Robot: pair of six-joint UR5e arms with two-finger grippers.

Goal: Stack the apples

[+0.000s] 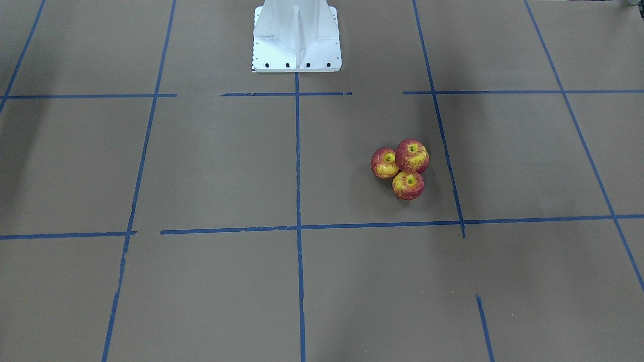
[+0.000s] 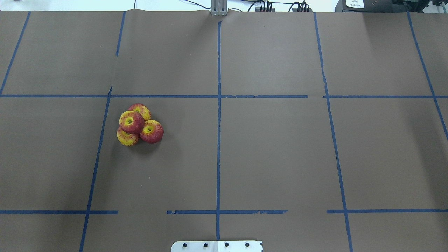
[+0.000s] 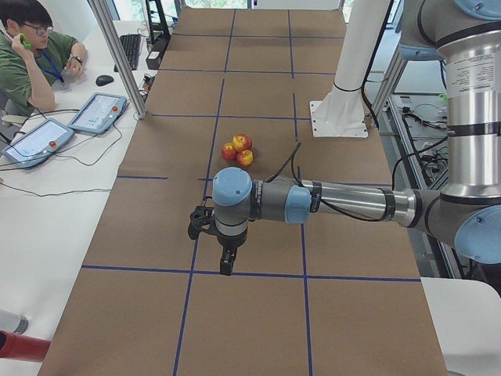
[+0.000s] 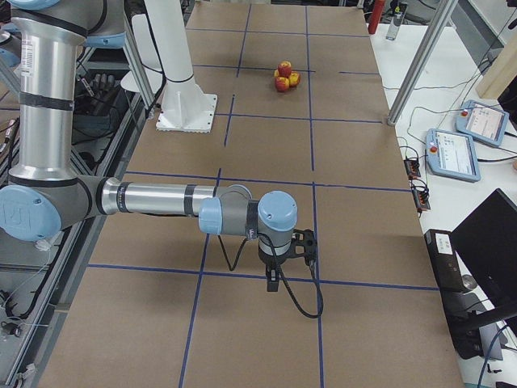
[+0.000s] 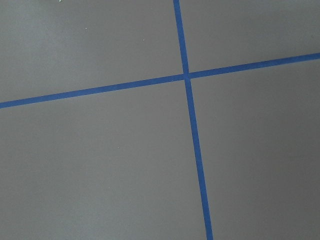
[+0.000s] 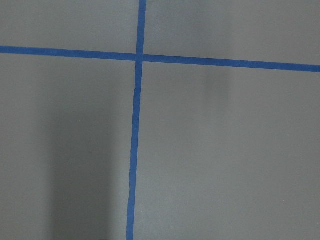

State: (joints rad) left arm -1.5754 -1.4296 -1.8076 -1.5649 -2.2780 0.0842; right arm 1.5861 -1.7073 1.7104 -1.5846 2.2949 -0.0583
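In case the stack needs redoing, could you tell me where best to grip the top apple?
Grip the top apple across its widest sides from straight above, probably: it sits dimple-up, and the three apples beneath block lower approaches.

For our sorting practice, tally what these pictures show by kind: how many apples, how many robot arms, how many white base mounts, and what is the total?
apples: 4 (one rests on top of the other three)
robot arms: 2 (left arm, right arm)
white base mount: 1
Total: 7
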